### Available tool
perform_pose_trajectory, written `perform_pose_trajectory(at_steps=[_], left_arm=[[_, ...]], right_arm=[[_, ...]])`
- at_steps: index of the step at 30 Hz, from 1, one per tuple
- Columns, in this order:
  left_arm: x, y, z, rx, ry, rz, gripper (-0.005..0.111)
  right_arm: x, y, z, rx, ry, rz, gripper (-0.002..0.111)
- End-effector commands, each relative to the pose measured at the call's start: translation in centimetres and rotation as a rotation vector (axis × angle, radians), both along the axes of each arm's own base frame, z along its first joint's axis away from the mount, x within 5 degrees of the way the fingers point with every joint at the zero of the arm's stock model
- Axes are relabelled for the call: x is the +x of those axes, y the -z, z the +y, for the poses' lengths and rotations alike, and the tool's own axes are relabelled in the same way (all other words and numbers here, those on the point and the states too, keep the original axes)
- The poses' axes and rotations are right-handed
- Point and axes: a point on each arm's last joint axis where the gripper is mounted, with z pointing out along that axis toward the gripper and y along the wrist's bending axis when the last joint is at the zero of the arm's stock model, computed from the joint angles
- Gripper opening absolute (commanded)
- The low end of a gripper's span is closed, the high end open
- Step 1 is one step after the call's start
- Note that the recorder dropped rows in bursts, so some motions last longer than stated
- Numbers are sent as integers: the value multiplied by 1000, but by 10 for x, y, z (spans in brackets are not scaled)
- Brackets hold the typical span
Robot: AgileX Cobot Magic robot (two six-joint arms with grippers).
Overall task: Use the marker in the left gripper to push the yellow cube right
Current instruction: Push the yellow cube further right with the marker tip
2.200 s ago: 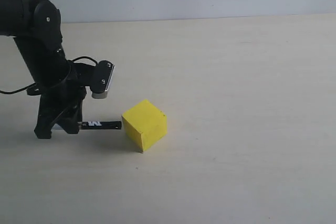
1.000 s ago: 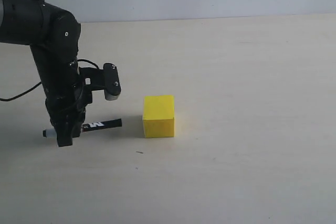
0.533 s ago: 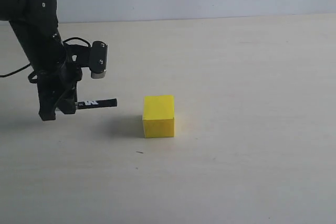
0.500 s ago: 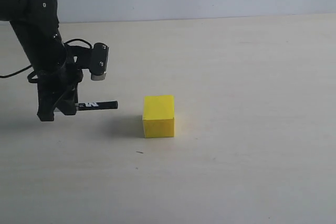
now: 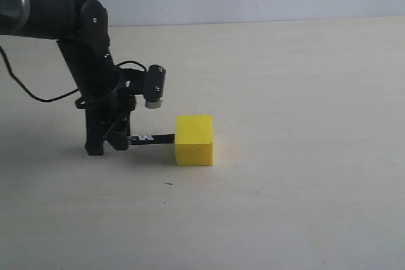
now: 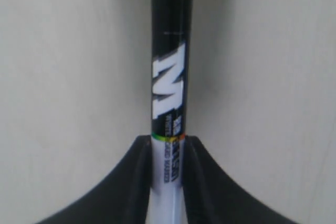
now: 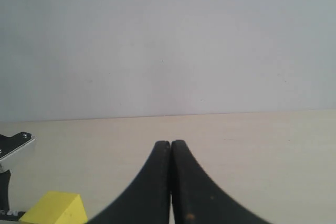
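Two tools show. The left tool (image 5: 109, 145) is clamped on the marker (image 5: 150, 138) — white barrel pinched between its fingers (image 6: 137, 177), black end pointing at the yellow cube (image 5: 194, 140). The tip seems to touch the cube's left face, low over the desk (image 5: 304, 169). The right tool (image 7: 170, 148) — well apart from the cube — has its jaws pressed together.

Yellow cube (image 5: 193, 140), black-and-white marker (image 5: 152, 138) with white lettering, black left pincer (image 5: 109, 146).
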Motion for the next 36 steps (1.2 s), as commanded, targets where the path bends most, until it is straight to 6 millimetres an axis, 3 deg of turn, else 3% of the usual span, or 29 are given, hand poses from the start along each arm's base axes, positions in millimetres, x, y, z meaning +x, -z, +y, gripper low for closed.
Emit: perform_pose_trajectory(at_steps=[1, 4, 12, 16, 22, 28, 31, 36], left_arm=[[-4, -4, -34, -65, 40, -4, 0], [-3, -7, -32, -16, 81, -18, 0], [9, -15, 2, 102, -21, 47, 0], [10, -15, 3, 104, -51, 47, 0], [5, -15, -19, 66, -6, -16, 0], [-10, -18, -68, -72, 28, -60, 0], [-14, -21, -85, -50, 87, -47, 0], [-6, -32, -80, -31, 73, -34, 0]], right_arm=[[0, 1, 0, -7, 0, -5, 0], [0, 1, 0, -7, 0, -5, 0], [0, 1, 0, -7, 0, -5, 0], [0, 1, 0, -7, 0, -5, 0], [0, 1, 0, -7, 0, -5, 0], [0, 1, 0, -7, 0, -5, 0], [0, 1, 0, -7, 0, -5, 0], [0, 1, 0, -7, 0, -5, 0]])
